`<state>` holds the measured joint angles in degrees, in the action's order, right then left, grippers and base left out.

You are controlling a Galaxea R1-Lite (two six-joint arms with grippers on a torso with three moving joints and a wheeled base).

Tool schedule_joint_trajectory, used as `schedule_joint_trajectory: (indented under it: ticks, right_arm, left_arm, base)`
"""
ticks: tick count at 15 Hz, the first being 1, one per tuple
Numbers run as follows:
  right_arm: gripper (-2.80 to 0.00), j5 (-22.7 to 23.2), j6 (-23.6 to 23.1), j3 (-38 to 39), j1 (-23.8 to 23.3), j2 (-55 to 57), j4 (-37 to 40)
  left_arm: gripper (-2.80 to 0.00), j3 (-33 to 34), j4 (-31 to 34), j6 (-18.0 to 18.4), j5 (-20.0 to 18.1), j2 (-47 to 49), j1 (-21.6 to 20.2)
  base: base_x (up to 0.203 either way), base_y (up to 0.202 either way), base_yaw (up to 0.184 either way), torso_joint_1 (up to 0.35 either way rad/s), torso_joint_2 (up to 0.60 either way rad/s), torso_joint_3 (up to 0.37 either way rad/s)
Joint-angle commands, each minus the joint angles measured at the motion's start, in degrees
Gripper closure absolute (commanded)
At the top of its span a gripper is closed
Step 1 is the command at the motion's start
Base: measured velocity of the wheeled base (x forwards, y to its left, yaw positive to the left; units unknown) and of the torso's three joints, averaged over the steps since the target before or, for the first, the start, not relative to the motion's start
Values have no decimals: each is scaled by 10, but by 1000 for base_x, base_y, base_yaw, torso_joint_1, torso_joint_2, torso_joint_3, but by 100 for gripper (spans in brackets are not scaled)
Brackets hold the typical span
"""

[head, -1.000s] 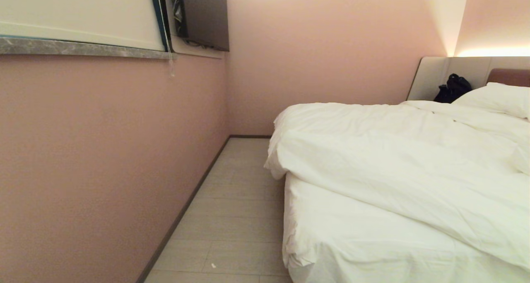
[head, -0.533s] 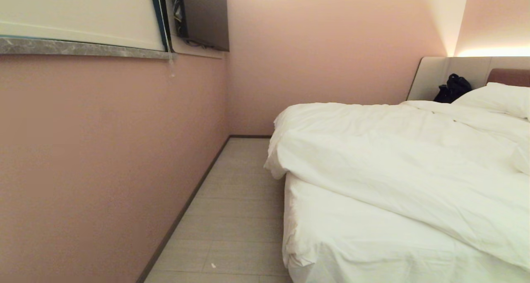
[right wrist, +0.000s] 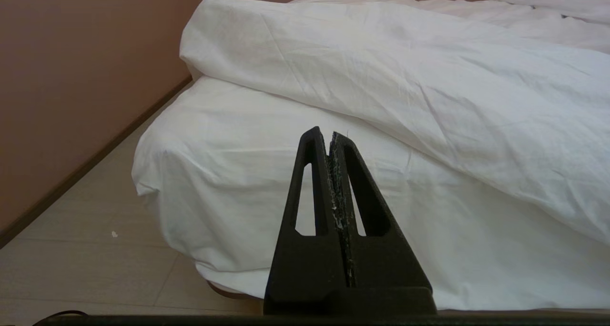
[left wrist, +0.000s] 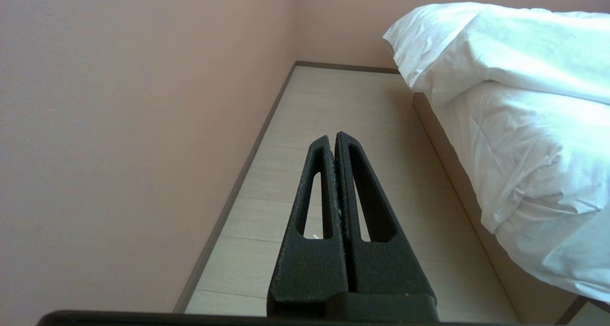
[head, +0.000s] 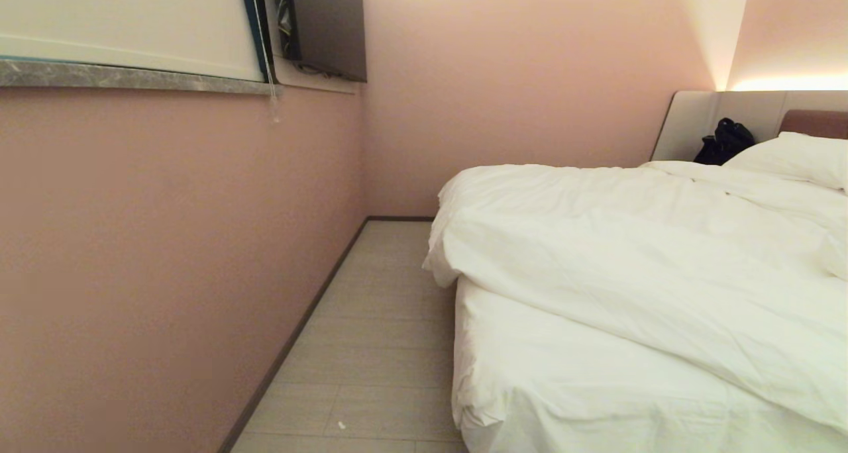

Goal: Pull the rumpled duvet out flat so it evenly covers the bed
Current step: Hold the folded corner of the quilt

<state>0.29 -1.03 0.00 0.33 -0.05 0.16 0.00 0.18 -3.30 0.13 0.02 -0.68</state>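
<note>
Two closed claws, neither yet at the rumpled duvet.

Both grippers are clamped together on nothing: the left gripper [left wrist: 333,137] points down the floor [left wrist: 333,102] strip between the pink wall [left wrist: 119,126] and the bed [head: 530,387], with the duvet [left wrist: 500,45] off to its far side and ahead, well apart. The right gripper [right wrist: 329,135] faces the sheeted mattress corner head-on, and the duvet's [right wrist: 381,64] folded edge lies just beyond and above its tips, running slantwise across the bed from the near-wall corner away toward the other side. The duvet is spread over most of the bed, leaving the near foot corner bare. By my reading the right arm is the nearer one for a first hold on that edge, pulling toward the foot.
</note>
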Motion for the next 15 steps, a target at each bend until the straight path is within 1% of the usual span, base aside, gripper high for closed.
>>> schedule_joint_trajectory:
  ticks: [1,3,5,15]
  right_arm:
    - [0,1,0,0,0,0,0]
    - [0,1,0,0,0,0,0]
    - [0,0,0,0,0,0,0]
    - [0,1,0,0,0,0,0]
  left_arm:
    - [0,0,0,-1,0,0,0]
    - [0,0,0,-1,0,0,0]
    - [0,0,0,-1,0,0,0]
    - [0,0,0,-1,0,0,0]
  base:
    - [0,0,0,0,0,0]
    - [0,0,0,0,0,0]
    - [3,-113,3,6,3,4]
    - [0,-194,1,1,3,4]
